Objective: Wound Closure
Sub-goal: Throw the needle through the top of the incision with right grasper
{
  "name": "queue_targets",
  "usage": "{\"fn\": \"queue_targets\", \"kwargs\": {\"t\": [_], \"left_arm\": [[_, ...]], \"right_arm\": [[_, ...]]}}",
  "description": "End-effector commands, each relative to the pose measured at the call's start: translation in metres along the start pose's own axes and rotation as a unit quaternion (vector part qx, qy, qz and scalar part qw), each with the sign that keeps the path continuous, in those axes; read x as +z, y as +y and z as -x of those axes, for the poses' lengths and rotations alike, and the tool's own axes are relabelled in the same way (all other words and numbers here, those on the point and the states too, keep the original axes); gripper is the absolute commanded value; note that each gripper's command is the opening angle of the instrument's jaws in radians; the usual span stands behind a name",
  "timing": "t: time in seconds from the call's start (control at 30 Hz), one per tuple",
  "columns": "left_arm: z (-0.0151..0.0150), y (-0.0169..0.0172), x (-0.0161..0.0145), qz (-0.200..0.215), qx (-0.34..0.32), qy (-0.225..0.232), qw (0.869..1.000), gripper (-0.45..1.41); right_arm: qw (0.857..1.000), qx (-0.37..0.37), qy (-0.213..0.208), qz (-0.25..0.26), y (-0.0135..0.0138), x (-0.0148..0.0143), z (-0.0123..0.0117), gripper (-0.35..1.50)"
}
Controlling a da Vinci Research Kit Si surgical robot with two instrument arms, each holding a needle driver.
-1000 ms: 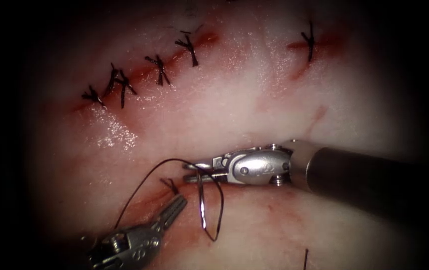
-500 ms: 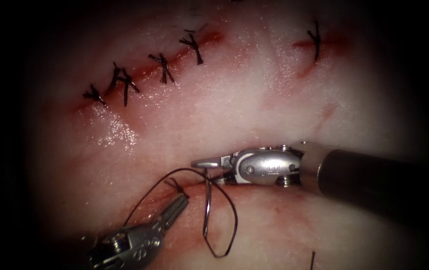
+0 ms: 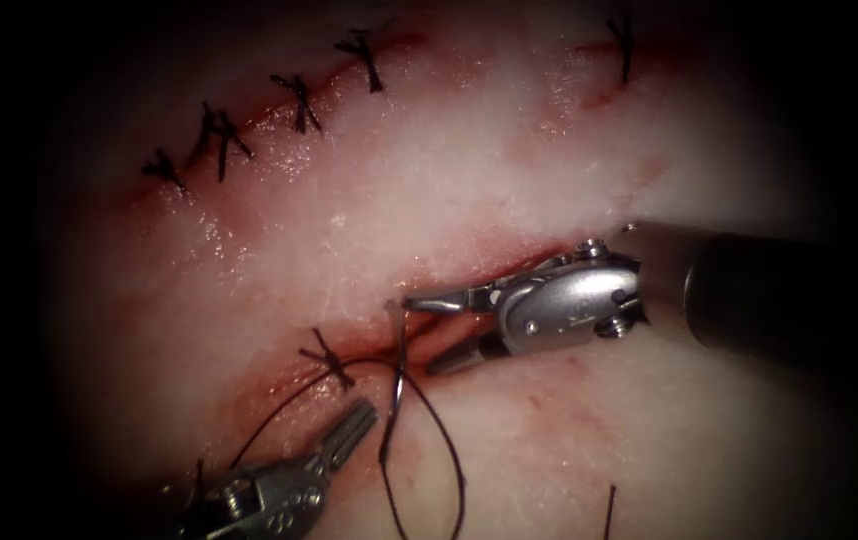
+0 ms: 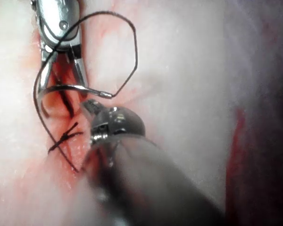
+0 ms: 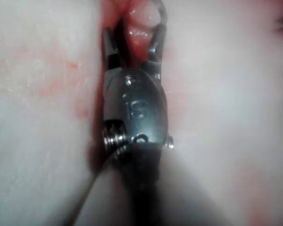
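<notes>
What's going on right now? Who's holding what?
Right gripper open, holding nothing. Left gripper shut, empty. Needle stands free across the cut, thread looped beside it. Nothing blocking.

Finished stitches [image 3: 217, 135] along another cut [image 3: 279, 100]

The tissue [image 3: 509, 170] is pale and glistening, stained with red fluid along its cuts. The open cut [image 3: 469, 300] runs slantwise through the centre of the endoscope frame, its edges red and parted. One dark knotted stitch [image 3: 327, 357] crosses it left of centre. The curved needle [image 3: 395, 385] stands nearly upright at lower centre, its upper end at the cut, held by neither tool. Dark thread [image 3: 439, 440] loops from it toward the lower edge.
</notes>
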Motion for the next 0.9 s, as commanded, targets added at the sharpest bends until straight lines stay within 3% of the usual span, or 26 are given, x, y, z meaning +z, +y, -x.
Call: {"fn": "queue_targets", "kwargs": {"t": [0.03,0.17,0.37,0.63,0.9], "left_arm": [[0.0001,0.0002,0.0008,0.000,0.000,0.001,1.000,-0.32],[0.0004,0.0001,0.0010,0.001,0.001,0.002,1.000,-0.32],[0.0010,0.0000,0.0008,0.002,0.002,0.004,1.000,-0.30],[0.0021,0.0005,0.0003,0.001,0.007,0.004,1.000,-0.30],[0.0030,0.0001,-0.0001,0.000,0.007,0.001,1.000,-0.30]], "right_arm": [[1.000,-0.004,0.004,0.015,0.0013,0.0006,-0.0004,1.36],[0.998,-0.010,0.004,0.055,0.0035,-0.0006,-0.0024,1.40],[0.997,-0.025,0.008,0.072,0.0033,-0.0012,-0.0046,1.40],[0.994,-0.086,0.016,0.072,-0.0003,0.0025,-0.0051,1.41],[0.987,-0.145,0.017,0.066,0.0000,0.0041,-0.0055,1.40]]}}
